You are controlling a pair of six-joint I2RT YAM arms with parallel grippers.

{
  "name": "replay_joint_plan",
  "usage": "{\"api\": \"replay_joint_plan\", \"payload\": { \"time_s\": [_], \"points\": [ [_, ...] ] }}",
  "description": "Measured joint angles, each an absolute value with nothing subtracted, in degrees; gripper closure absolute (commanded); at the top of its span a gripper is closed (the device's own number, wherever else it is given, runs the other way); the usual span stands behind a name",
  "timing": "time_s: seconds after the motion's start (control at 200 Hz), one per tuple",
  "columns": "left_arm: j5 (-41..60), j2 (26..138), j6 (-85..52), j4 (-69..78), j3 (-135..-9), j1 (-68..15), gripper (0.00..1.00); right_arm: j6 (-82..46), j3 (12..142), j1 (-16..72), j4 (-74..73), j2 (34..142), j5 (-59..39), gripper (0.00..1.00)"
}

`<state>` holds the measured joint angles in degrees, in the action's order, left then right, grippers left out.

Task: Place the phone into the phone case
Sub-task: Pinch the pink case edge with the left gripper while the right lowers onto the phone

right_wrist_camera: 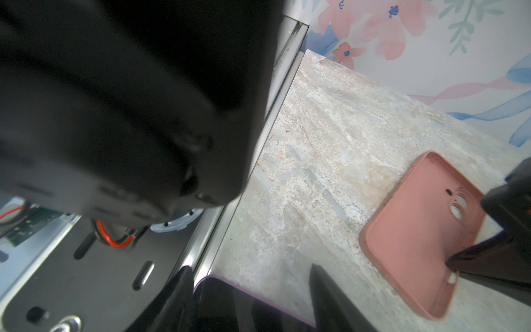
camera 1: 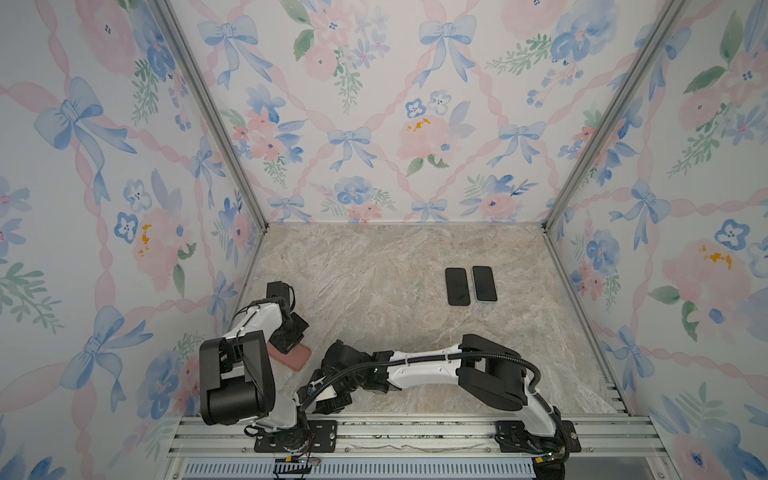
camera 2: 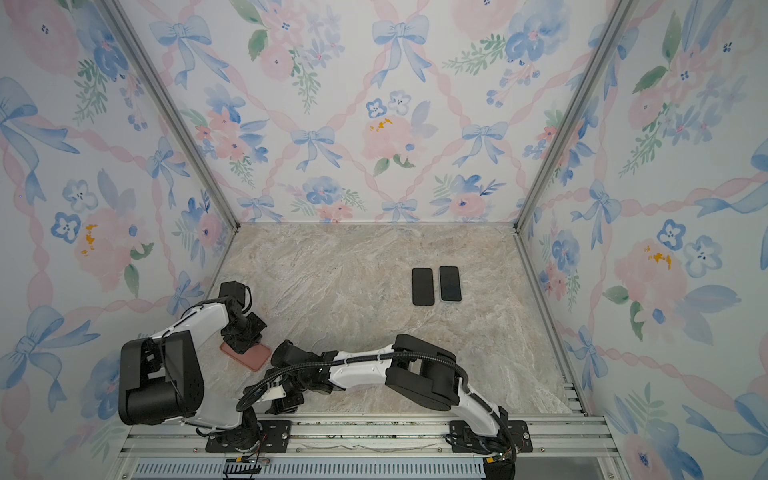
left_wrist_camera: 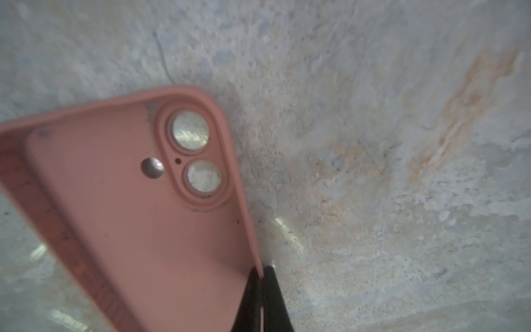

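Marble tabletop point(camera 1: 374, 270), floral walls point(camera 1: 374, 104), phone case point(camera 1: 296, 357)

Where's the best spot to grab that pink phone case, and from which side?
Probably the thin side wall along a long edge, pinched from above with one finger inside and one outside. The phone case lies on the table, open side up, so only that upright rim offers something narrow. The left gripper is shut on it that way.

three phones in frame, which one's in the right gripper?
The purple-edged phone, between the fingers of the right gripper in the right wrist view. The other two phones lie flat, side by side on the table, far from it.
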<state>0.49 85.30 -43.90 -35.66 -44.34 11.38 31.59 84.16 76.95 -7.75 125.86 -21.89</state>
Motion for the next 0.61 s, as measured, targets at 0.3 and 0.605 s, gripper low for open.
{"api": "replay_joint_plan", "payload": {
  "time_s": [0.3, 0.605],
  "points": [
    [1.13, 85.56, -43.90, -34.41, -44.42, 11.35, 0.95, 25.69, 78.87, 76.97, -13.56, 125.19, -20.64, 0.33],
    [1.13, 85.56, -43.90, -34.41, -44.45, 11.35, 0.96, 24.69, 79.35, 77.38, -13.85, 125.27, -20.34, 0.33]
  ]
}}
